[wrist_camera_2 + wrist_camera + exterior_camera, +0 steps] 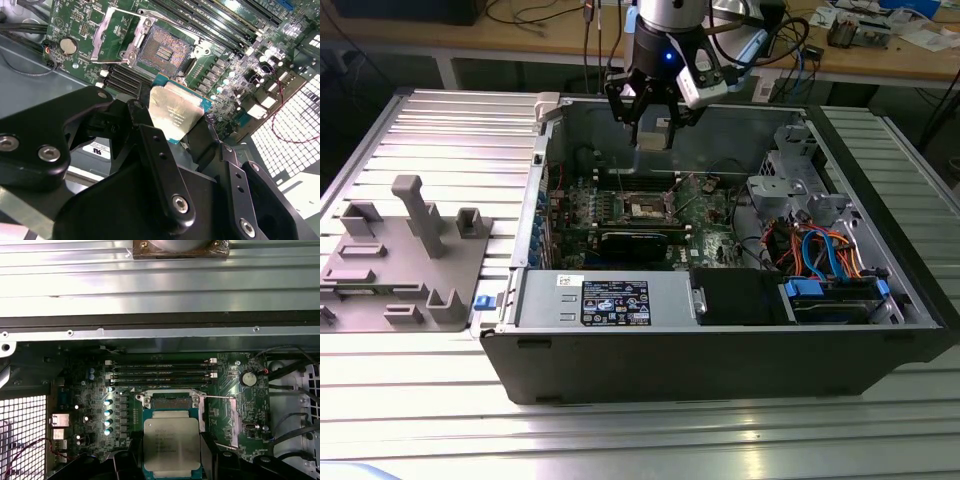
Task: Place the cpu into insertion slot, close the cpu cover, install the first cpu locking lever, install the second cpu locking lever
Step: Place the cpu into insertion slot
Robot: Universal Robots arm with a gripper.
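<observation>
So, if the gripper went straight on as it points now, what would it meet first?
Probably the square, silver-rimmed insertion slot; the gripper, holding the flat silver-topped cpu, points about there, though depth is unclear.

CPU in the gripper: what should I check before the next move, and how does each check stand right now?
1. cpu clamped in the gripper: ok.
2. insertion slot empty, contacts bare: ok.
3. cpu cover swung open, off the slot: ok.
4. cpu squarely above the slot: cannot tell.
5. cpu corner marks matched to the slot: cannot tell.
</observation>
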